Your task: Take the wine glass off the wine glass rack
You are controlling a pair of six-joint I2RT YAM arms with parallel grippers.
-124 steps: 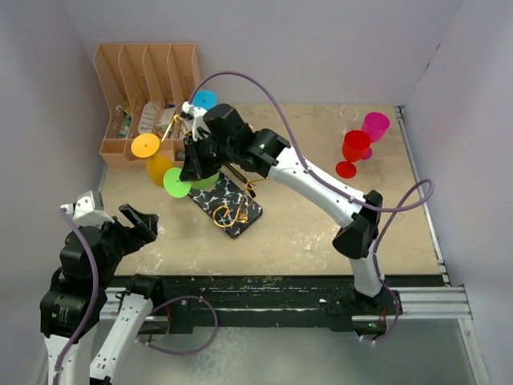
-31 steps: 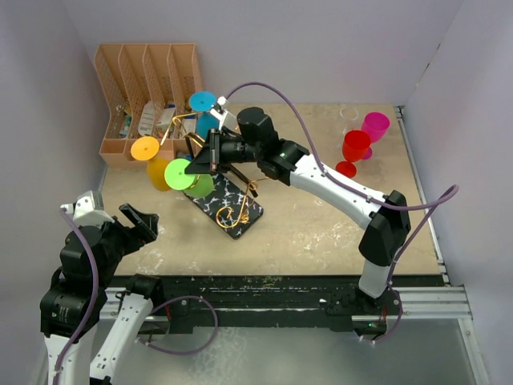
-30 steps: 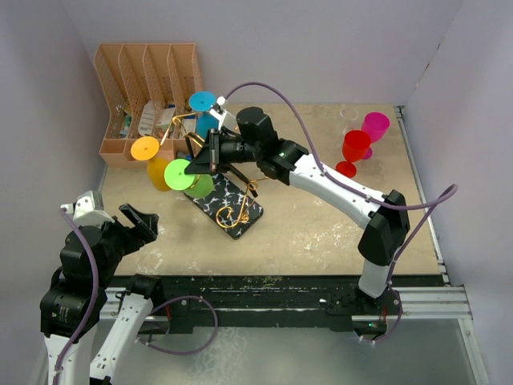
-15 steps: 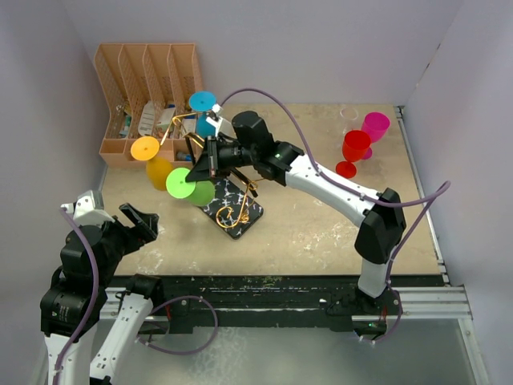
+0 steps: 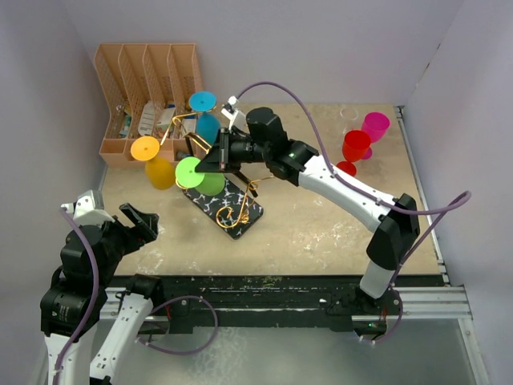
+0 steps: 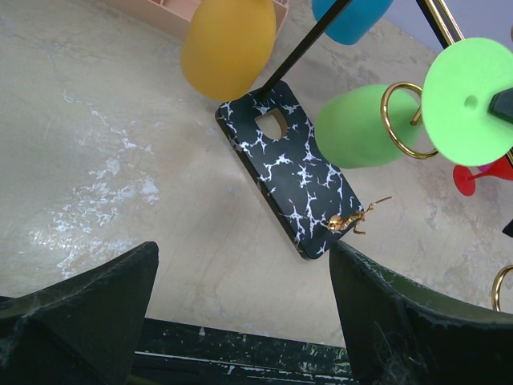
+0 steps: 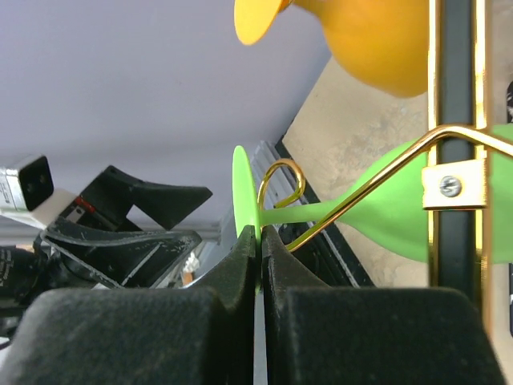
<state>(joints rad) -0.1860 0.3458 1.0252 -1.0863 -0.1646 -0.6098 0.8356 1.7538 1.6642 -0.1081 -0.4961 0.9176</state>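
Observation:
The wine glass rack [image 5: 232, 210] is a gold wire stand on a black, white-veined base [image 6: 296, 172]. Green, yellow and blue wine glasses hang from its arms. My right gripper [image 5: 216, 158] is shut on the rim of the green wine glass's foot disc [image 7: 242, 183]. The disc also shows in the top view [image 5: 188, 172]. The green stem still passes through the gold scroll end [image 7: 280, 180] of one arm, and the bowl [image 6: 357, 127] hangs tilted over the base. My left gripper [image 6: 244, 253] is open and empty, high at the near left [image 5: 138, 220].
A yellow glass [image 5: 160, 172] and a blue glass [image 5: 207, 127] hang on the rack's left and back arms. The orange-brown file organiser [image 5: 148, 80] stands at the back left. A red glass [image 5: 353, 149] and a magenta glass [image 5: 374, 127] stand at the back right.
My right gripper has pulled the green glass a little to the right and back along the rack arm. The right arm's elbow swung right. The left arm has not moved.

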